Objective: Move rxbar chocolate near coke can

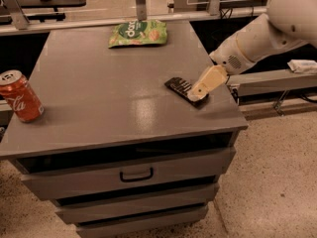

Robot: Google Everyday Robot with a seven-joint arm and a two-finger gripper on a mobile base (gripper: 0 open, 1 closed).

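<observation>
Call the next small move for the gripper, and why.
Probably lower the gripper squarely onto the rxbar chocolate: its tip is over the bar's right end, the bar lies flat near the table's right edge, and the coke can stands far off at the left edge.
</observation>
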